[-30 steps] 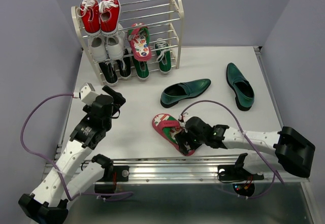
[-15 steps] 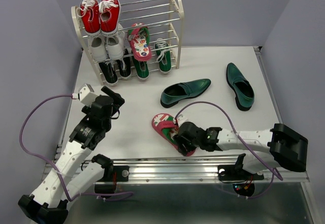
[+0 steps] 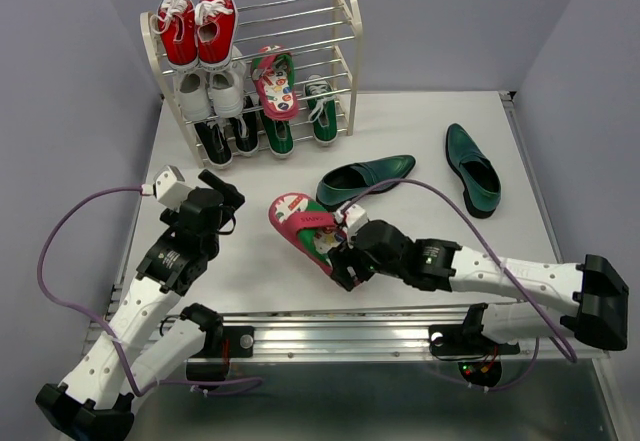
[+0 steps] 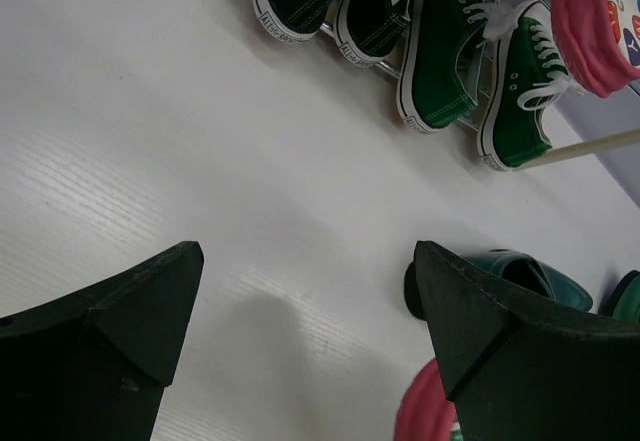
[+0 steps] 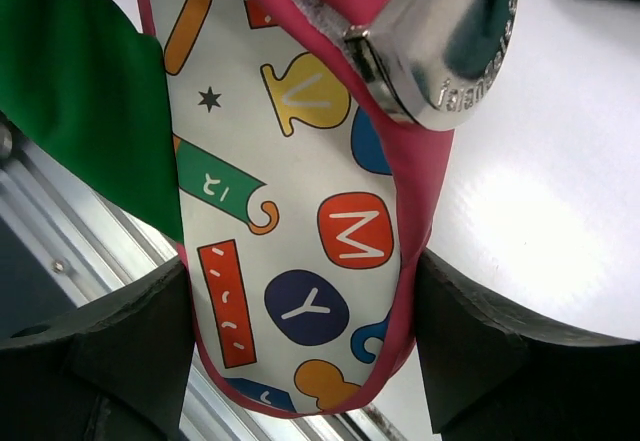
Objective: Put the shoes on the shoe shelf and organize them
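My right gripper (image 3: 345, 259) is shut on the heel end of a red-pink flip-flop (image 3: 300, 223) with a patterned insole and holds it off the table, toe towards the shelf. In the right wrist view the fingers clamp both edges of the flip-flop (image 5: 310, 211). Its mate (image 3: 275, 81) lies on the middle tier of the shoe shelf (image 3: 347, 31). Two green sneakers (image 3: 280, 136) stand on the bottom tier. Two dark green loafers (image 3: 365, 181) (image 3: 472, 168) lie on the table. My left gripper (image 3: 225, 196) is open and empty over bare table (image 4: 310, 311).
Red sneakers (image 3: 197, 26) stand on the top tier, white sneakers (image 3: 210, 91) on the middle and black sneakers (image 3: 228, 139) on the bottom left. The near loafer (image 4: 510, 276) lies well to the right of my left fingers. A metal rail (image 3: 330, 326) runs along the table's front edge.
My right gripper has risen with the flip-flop and carried it left and away from the front edge, towards the shelf. The left arm has hardly moved.
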You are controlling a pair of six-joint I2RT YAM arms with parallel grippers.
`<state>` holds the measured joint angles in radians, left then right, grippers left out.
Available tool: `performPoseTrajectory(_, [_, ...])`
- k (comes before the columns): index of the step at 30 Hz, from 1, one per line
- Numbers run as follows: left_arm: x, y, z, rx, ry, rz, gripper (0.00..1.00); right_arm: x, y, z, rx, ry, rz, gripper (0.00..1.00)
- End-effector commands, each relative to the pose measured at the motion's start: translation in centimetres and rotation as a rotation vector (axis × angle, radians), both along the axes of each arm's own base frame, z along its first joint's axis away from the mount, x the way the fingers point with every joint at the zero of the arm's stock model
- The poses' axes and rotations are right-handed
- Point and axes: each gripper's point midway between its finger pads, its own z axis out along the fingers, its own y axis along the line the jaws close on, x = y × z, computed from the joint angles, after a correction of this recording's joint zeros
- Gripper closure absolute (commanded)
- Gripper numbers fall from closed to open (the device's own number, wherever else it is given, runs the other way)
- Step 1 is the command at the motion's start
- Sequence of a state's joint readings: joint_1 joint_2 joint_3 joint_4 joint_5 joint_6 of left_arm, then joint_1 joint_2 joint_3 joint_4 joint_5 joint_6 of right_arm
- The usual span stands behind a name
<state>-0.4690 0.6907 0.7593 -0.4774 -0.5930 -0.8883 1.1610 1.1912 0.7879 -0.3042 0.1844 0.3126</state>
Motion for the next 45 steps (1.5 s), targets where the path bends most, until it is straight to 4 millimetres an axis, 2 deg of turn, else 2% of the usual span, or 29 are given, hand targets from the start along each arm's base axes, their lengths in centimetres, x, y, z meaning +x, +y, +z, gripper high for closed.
performPoseTrajectory(1, [0.1, 0.8, 2.1, -0.004, -0.053, 0.039, 0.01, 3.1, 3.1, 9.6, 0.207, -0.201, -0.043, 0.99])
performPoseTrajectory(4, [0.0, 0.9, 2.6, -0.010, -0.065, 0.041, 0.01, 5.4, 3.3, 11.1, 0.179, -0.275, -0.132, 0.99])
performPoseTrajectory(5, [-0.1, 0.9, 2.8, -0.012, -0.070, 0.039, 0.01, 6.4, 3.4, 12.9, 0.191, -0.314, -0.177, 0.99])
performPoseTrajectory(6, [-0.1, 1.0, 3.0, -0.011, -0.076, 0.039, 0.01, 7.6, 3.1, 13.4, 0.181, -0.331, -0.218, 0.99])
performPoseTrajectory(7, [-0.2, 1.0, 3.1, -0.011, -0.077, 0.039, 0.01, 8.7, 3.2, 12.9, 0.148, -0.340, -0.242, 0.99])
performPoseTrajectory(8, [-0.2, 1.0, 3.1, -0.013, -0.080, 0.037, 0.01, 10.0, 3.0, 14.3, 0.160, -0.363, -0.291, 0.99])
performPoseTrajectory(9, [-0.2, 0.9, 3.3, -0.017, -0.085, 0.034, 0.01, 12.0, 2.1, 14.6, 0.154, -0.368, -0.350, 0.99])
performPoseTrajectory(11, [-0.2, 0.8, 3.2, -0.019, -0.085, 0.028, 0.01, 14.4, 2.1, 14.5, 0.170, -0.335, -0.387, 0.99])
performPoseTrajectory(12, [-0.2, 0.7, 3.4, -0.020, -0.090, 0.024, 0.01, 15.7, 2.0, 16.0, 0.209, -0.335, -0.410, 0.99])
performPoseTrajectory(13, [-0.1, 0.8, 3.5, -0.016, -0.090, 0.024, 0.01, 17.6, 1.1, 15.7, 0.190, -0.340, -0.457, 0.99])
performPoseTrajectory(15, [-0.2, 0.9, 3.5, -0.011, -0.089, 0.027, 0.01, 19.4, 0.5, 16.6, 0.170, -0.378, -0.506, 0.99])
performPoseTrajectory(16, [-0.2, 0.9, 3.6, -0.011, -0.091, 0.028, 0.01, 20.7, -0.1, 18.4, 0.183, -0.408, -0.532, 0.99])
performPoseTrajectory(19, [-0.2, 0.7, 3.9, -0.021, -0.099, 0.019, 0.01, 22.8, -0.4, 18.5, 0.166, -0.410, -0.546, 0.99])
performPoseTrajectory(20, [-0.2, 0.6, 4.1, -0.025, -0.102, 0.014, 0.01, 23.8, -1.0, 19.5, 0.171, -0.427, -0.566, 0.99])
performPoseTrajectory(22, [-0.3, 0.8, 4.4, -0.019, -0.104, 0.017, 0.01, 25.1, -1.0, 19.2, 0.153, -0.426, -0.570, 0.99])
performPoseTrajectory(23, [-0.3, 0.9, 4.8, -0.017, -0.111, 0.023, 0.01, 25.9, -1.2, 20.2, 0.166, -0.433, -0.573, 0.99])
performPoseTrajectory(25, [-0.3, 1.0, 5.1, -0.011, -0.114, 0.023, 0.01, 27.3, -0.9, 19.4, 0.146, -0.419, -0.576, 0.99])
performPoseTrajectory(26, [-0.2, 0.9, 5.3, -0.014, -0.119, 0.019, 0.01, 28.0, -1.0, 20.3, 0.156, -0.425, -0.583, 0.99])
performPoseTrajectory(27, [-0.2, 0.9, 5.4, -0.012, -0.119, 0.019, 0.01, 28.7, -1.2, 20.4, 0.155, -0.425, -0.594, 0.98])
performPoseTrajectory(28, [-0.2, 0.9, 5.4, -0.013, -0.118, 0.018, 0.01, 29.3, -0.7, 19.5, 0.141, -0.413, -0.590, 0.98])
performPoseTrajectory(30, [-0.3, 0.9, 5.3, -0.012, -0.115, 0.019, 0.01, 30.1, -0.3, 20.2, 0.159, -0.414, -0.588, 0.98])
performPoseTrajectory(31, [-0.3, 0.9, 5.3, -0.014, -0.114, 0.020, 0.01, 30.6, -0.4, 20.0, 0.158, -0.408, -0.596, 0.98])
performPoseTrajectory(32, [-0.4, 1.0, 5.3, -0.015, -0.115, 0.020, 0.01, 31.0, 0.0, 19.0, 0.142, -0.391, -0.588, 0.98])
performPoseTrajectory(34, [-0.5, 1.0, 5.3, -0.016, -0.114, 0.022, 0.01, 31.3, 0.3, 19.1, 0.150, -0.390, -0.590, 0.98])
performPoseTrajectory(37, [-0.7, 1.3, 5.3, -0.013, -0.116, 0.029, 0.01, 31.2, 0.5, 18.2, 0.146, -0.371, -0.587, 0.98])
performPoseTrajectory(45, [-0.8, 1.5, 5.2, -0.012, -0.120, 0.035, 0.01, 30.2, -0.1, 17.7, 0.151, -0.348, -0.595, 0.98])
